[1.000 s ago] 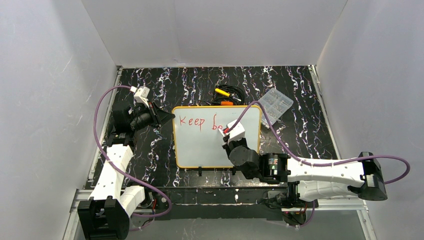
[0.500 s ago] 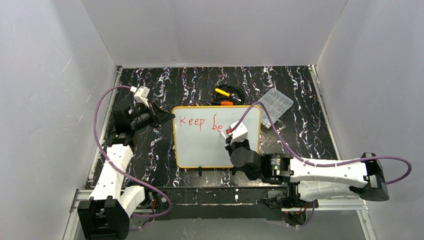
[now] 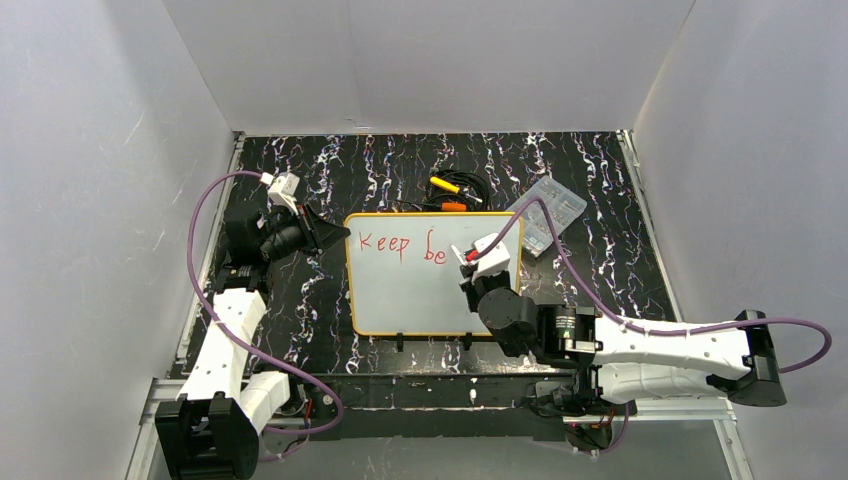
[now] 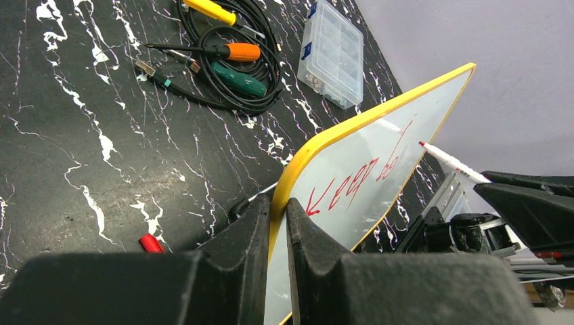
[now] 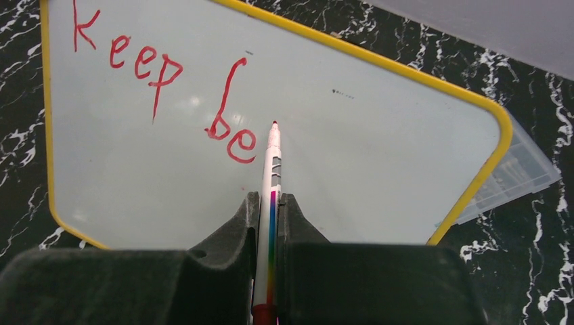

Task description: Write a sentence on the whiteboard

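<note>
The whiteboard [image 3: 410,290], white with a yellow rim, stands tilted at the table's middle. Red lettering [image 3: 400,247] on it reads "Keep be"; it also shows in the right wrist view [image 5: 162,88] and the left wrist view [image 4: 352,179]. My left gripper [image 3: 335,236] is shut on the board's upper left rim [image 4: 298,169]. My right gripper [image 3: 472,262] is shut on a white marker [image 5: 271,176] with a rainbow stripe. The marker's red tip [image 5: 274,124] is just right of the "e", off the board's surface. The whiteboard fills the right wrist view [image 5: 352,156].
Behind the board lie a yellow-handled tool [image 3: 446,185], an orange-handled screwdriver [image 4: 233,51], a green-handled one [image 4: 237,80] and black cables [image 4: 223,101]. A clear plastic box [image 3: 545,215] sits at the board's back right. A red marker cap [image 4: 150,242] lies on the table.
The lettering grew from "Keep b" to "Keep be". My right gripper moved right with the marker. The left gripper has not moved.
</note>
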You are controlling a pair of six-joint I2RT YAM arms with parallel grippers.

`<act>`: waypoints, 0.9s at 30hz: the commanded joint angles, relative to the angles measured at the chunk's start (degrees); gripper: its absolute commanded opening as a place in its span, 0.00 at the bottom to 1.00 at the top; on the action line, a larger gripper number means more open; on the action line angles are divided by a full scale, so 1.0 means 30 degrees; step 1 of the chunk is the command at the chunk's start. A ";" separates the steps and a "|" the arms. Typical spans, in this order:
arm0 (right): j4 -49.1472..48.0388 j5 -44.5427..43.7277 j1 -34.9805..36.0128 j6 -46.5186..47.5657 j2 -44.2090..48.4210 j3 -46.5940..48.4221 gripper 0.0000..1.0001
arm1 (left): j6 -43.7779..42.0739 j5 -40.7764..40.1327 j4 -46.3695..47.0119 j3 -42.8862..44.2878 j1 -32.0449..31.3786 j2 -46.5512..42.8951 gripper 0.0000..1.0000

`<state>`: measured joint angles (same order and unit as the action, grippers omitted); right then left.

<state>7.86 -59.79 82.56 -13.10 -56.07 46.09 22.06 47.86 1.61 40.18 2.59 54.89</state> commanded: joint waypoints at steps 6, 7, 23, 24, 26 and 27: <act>-0.3170 -0.1630 -0.0200 0.3132 -0.0949 0.1079 0.01 | -0.0030 0.0670 -0.0137 0.0258 -0.0190 -0.0104 0.01; -0.3201 -0.1632 -0.0215 0.3162 -0.1005 0.1060 0.01 | -0.0031 0.0686 -0.0138 0.0258 -0.0190 -0.0105 0.01; 0.0668 -0.0655 -0.0217 -0.0476 -0.1103 0.0847 0.01 | -0.0001 0.0689 -0.0133 0.0258 -0.0190 -0.0279 0.01; 0.0853 -0.0492 -0.0217 -0.0713 -0.1057 0.0840 0.01 | -0.0001 0.0689 -0.0134 0.0258 -0.0190 -0.0280 0.01; 0.1222 -0.0189 -0.0195 -0.1176 -0.1040 0.0812 0.01 | 0.0013 0.0689 -0.0132 0.0258 -0.0190 -0.0300 0.01; 0.1432 -0.0046 -0.0174 -0.1379 -0.1027 0.0796 0.01 | 0.0008 0.0689 -0.0152 0.0254 -0.0190 -0.0308 0.00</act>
<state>8.67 -60.93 82.15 -12.67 -59.66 46.74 22.06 47.83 1.61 40.18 2.59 54.92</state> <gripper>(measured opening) 0.146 0.117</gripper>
